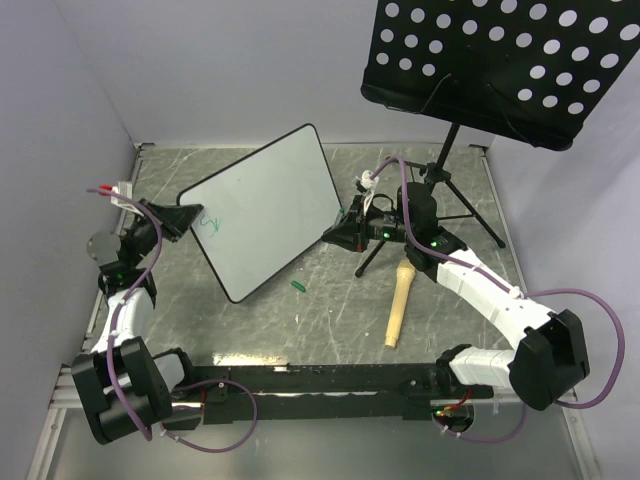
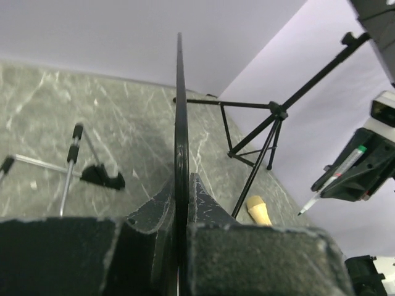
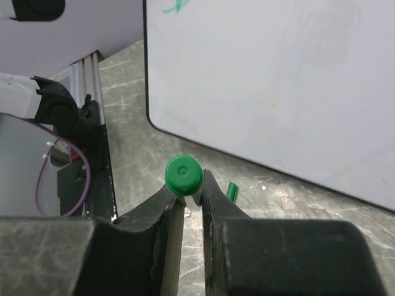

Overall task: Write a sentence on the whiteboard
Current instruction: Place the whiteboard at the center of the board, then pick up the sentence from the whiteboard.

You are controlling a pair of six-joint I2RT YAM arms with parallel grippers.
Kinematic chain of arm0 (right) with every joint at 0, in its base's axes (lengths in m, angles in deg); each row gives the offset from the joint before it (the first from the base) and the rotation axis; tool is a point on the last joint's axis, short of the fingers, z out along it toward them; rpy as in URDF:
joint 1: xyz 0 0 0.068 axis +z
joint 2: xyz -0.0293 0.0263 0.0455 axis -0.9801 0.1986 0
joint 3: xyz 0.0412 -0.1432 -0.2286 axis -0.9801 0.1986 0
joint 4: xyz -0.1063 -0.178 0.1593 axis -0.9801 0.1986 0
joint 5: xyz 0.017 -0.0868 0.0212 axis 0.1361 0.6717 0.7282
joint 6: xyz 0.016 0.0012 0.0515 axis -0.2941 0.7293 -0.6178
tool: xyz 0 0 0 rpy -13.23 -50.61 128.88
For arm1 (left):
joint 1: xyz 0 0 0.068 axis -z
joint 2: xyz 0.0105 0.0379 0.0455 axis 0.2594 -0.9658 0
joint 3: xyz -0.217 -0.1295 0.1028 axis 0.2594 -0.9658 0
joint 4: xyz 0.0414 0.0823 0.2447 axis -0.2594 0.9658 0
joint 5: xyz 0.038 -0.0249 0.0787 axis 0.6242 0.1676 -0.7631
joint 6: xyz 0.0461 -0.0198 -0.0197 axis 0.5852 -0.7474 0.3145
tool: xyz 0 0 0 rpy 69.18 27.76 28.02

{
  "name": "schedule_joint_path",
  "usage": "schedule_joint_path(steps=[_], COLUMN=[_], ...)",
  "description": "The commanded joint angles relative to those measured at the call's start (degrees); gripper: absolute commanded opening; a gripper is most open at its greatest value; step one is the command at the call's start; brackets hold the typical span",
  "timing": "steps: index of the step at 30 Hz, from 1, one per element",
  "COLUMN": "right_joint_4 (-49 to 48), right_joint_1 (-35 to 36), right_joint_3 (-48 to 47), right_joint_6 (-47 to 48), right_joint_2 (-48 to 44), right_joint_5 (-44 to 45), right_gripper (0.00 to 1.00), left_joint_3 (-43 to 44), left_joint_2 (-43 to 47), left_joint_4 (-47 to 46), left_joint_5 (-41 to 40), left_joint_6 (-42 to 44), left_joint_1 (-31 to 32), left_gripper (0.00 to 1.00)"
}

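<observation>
White arms (image 1: pixel 490 288) with black joints, looping purple cables (image 1: pixel 575 292) (small green lights (image 1: pixel 388 235) glowing).

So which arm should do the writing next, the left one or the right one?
Right. The right end effector is shut on the green marker beside the whiteboard. The left end effector is clamped on the board's edge, so it is busy.

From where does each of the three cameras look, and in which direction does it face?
Top external: above and behind, looking down at the whiteboard; left arm and right arm show.
Left wrist: looks along the whiteboard's edge, clamped by the left fingers.
Right wrist: faces the whiteboard's front; the right fingers grip the marker.
Shared: all show the whiteboard.
</observation>
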Motion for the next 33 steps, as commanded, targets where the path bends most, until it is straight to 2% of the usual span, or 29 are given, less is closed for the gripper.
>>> schedule_joint_path(steps=[1, 6, 10, 13, 16, 20, 25, 33], right_joint_4=[-2.2, -5.8, -10.3, -16.0, -16.0, -13.7, -16.2, -31.2], right_joint_1=[-0.5, 0.2, 3.7, 5.3, 7.3, 11.7, 15.7, 18.4], right_joint_3=[-1.7, -1.3, -3.2, -7.7, -15.6, -21.6, -23.4, -19.7], right_joint_6=[-0.3, -1.4, 2.4, 1.4, -0.3, 3.6, 6.3, 7.4], right_joint_2=[-1.1, 0.4, 2.9, 7.8, 14.1, 20.3, 24.5, 26.5], right_joint_5=[-1.7, -1.4, 2.4, 2.7, 3.0, 6.2, 9.2, 10.7], right_gripper=[0.0, 0.0, 0.0, 0.0, 0.0, 0.0, 0.0, 0.0], left_joint_3=[-1.8, -8.3, -12.1, -10.7, -9.1, -8.1, -8.6, -9.0], left_joint_2=[0.7, -0.2, -0.5, 0.0, 0.8, -0.3, -3.9, -9.2], left_joint_4=[-8.9, -11.8, -12.6, -7.8, -1.5, 4.5, 1.5, -4.6], left_joint_5=[-6.1, -6.5, -7.6, -8.6, -8.8, -8.7, -8.0, -7.4], left_joint_6=[-1.7, -3.5, -4.4, -3.3, -0.4, 1.8, -0.9, -0.2], left_joint_1=[0.9, 1.4, 1.6, 1.6, 1.6, 1.6, 1.7, 2.9], left_gripper=[0.01, 0.01, 0.01, 0.01, 0.01, 0.01, 0.01, 0.01])
